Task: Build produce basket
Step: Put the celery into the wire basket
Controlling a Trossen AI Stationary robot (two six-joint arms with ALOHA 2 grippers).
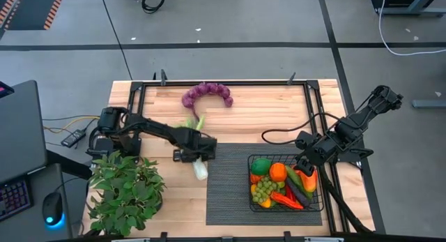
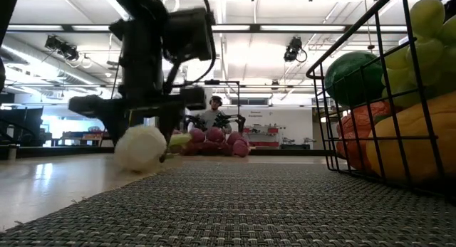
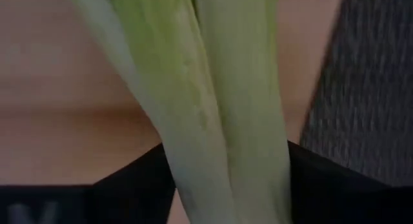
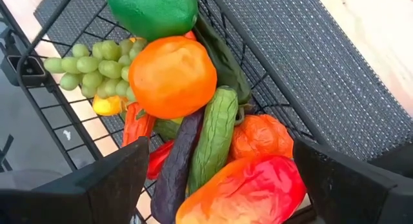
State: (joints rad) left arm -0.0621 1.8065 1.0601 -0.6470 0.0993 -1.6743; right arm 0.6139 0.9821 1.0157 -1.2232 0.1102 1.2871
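Purple onions [image 1: 207, 93] lie beyond the leek [image 1: 200, 165].

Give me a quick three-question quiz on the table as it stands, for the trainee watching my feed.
1. True or false: the purple onions already lie in the basket.
2. Which item sits between the left pincer's fingers? A) carrot B) leek C) lime
3. Fill in: the right pincer hovers open above the ____.

Key
1. False: they lie on the wooden table, at its far edge, away from the basket.
2. B: the leek, lying at the edge of the dark mat; a firm grip cannot be confirmed.
3. Basket, over the orange and other produce.
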